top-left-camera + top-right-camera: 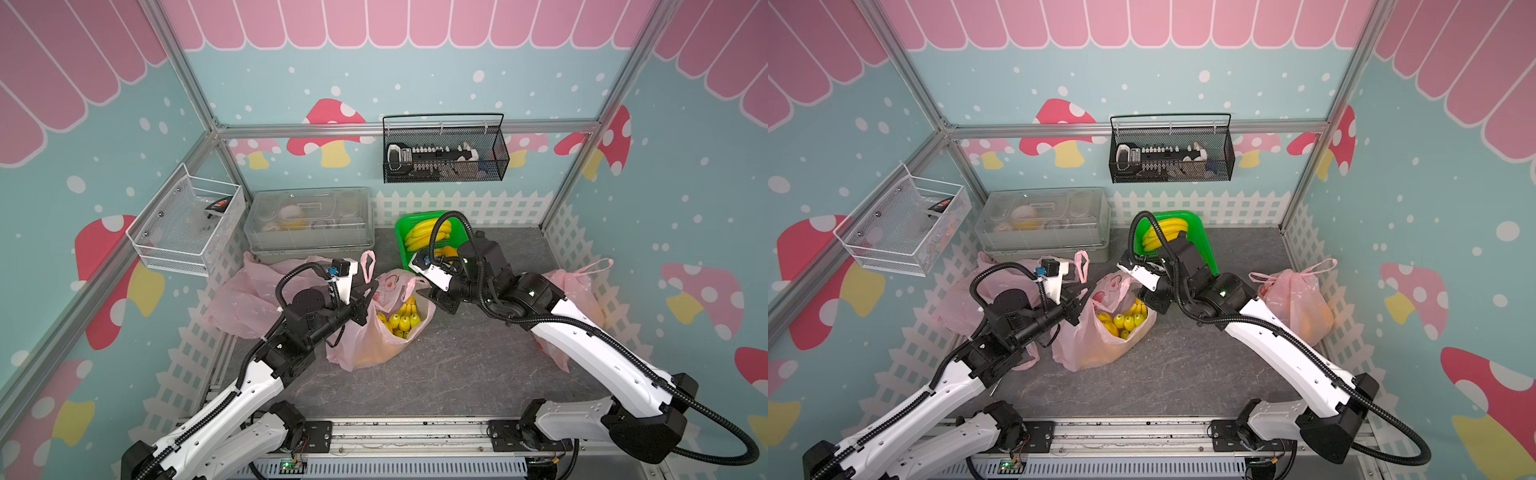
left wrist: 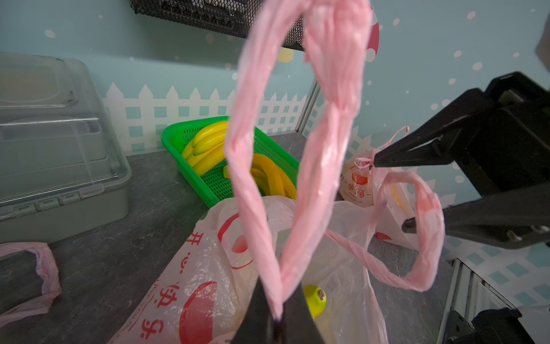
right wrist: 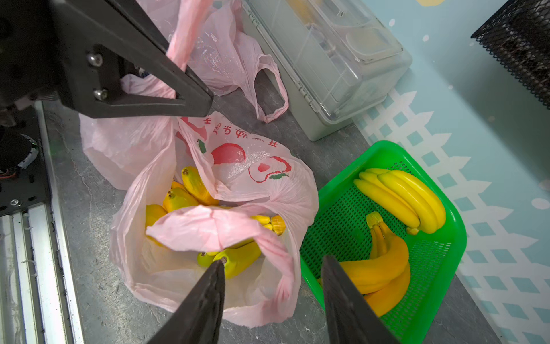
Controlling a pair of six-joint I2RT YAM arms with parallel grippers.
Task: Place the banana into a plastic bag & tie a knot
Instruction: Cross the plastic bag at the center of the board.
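**A:** So, where were the bananas?

**B:** Down in the pink bag, mid-table, its mouth gaping. More lay in the green basket toward the back edge.

**A:** And the grippers?

**B:** The left gripper was clamped on one handle, holding it upright. The right gripper, jaws apart, hung just over the slack other handle, which lay crosswise before it. I'd judge the right arm nearer for that grab.

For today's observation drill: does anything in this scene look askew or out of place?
Nothing is spilled. The bag sags lopsided: the left gripper pinches one handle up, while the other handle droops across the bananas. Spare bags lie crumpled nearby.
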